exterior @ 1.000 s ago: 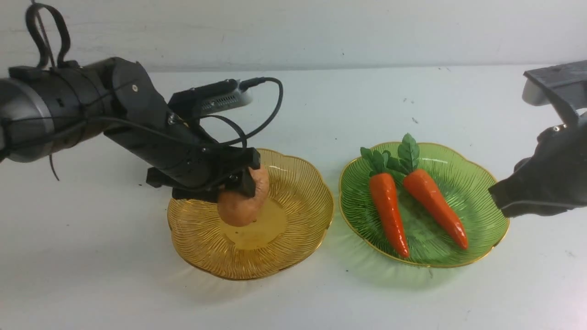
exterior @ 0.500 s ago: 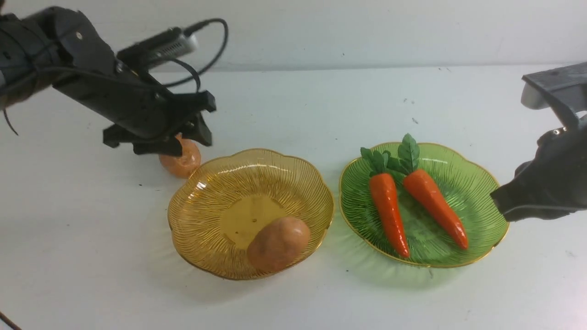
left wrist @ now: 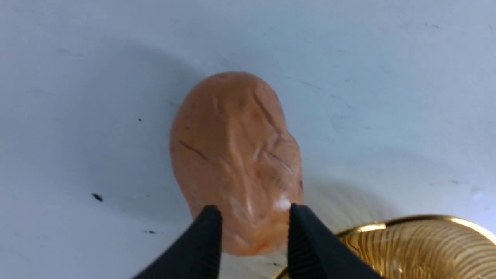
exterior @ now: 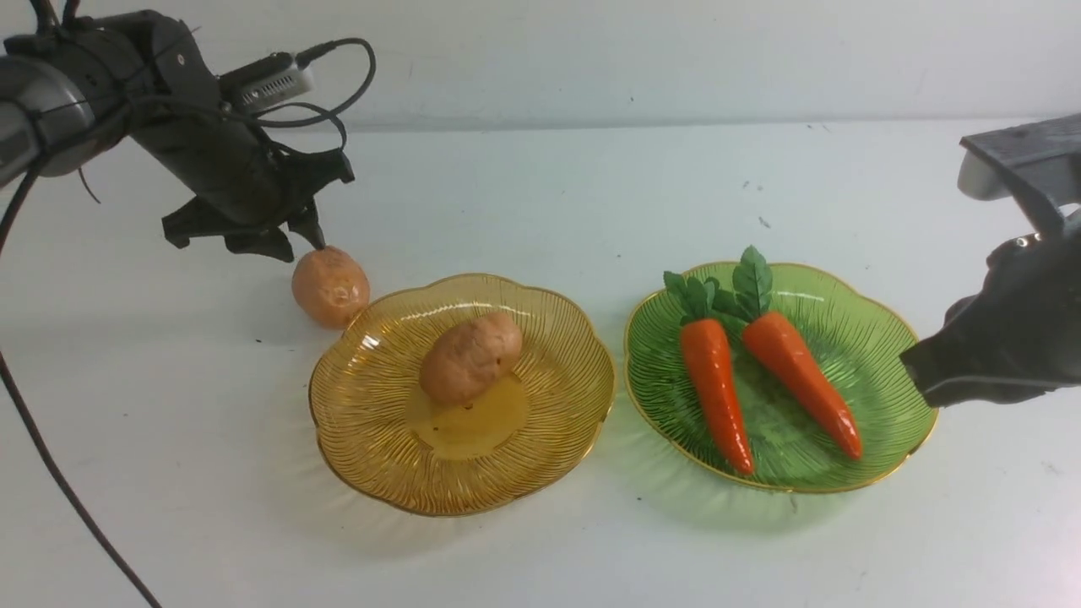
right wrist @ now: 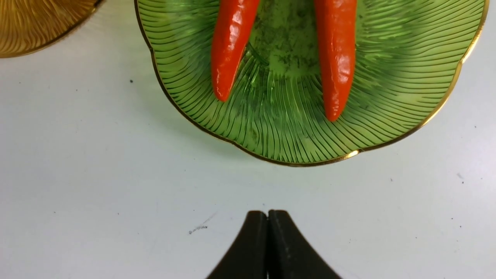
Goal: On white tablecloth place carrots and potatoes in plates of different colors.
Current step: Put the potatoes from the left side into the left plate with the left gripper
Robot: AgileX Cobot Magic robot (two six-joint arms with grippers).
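One potato (exterior: 470, 356) lies in the middle of the amber plate (exterior: 557, 456). A second potato (exterior: 330, 287) (left wrist: 236, 155) rests on the white tablecloth (exterior: 540, 557) just behind that plate's left rim. My left gripper (exterior: 297, 247) (left wrist: 254, 211) hovers right over it, open by a narrow gap smaller than the potato, holding nothing. Two carrots (exterior: 716, 380) (exterior: 802, 380) lie side by side in the green plate (exterior: 878, 338), leafy tops toward the back. My right gripper (exterior: 916, 371) (right wrist: 267, 213) hangs shut and empty at the green plate's right edge.
The two plates stand close side by side, rims almost touching. The left arm's cable (exterior: 51, 473) trails down across the cloth at the front left. A pale wall runs along the back of the table.
My left gripper let the potato go in the amber plate, then swung back-left over the second potato while its jaws narrowed. The released potato rolled about and now lies mid-plate.
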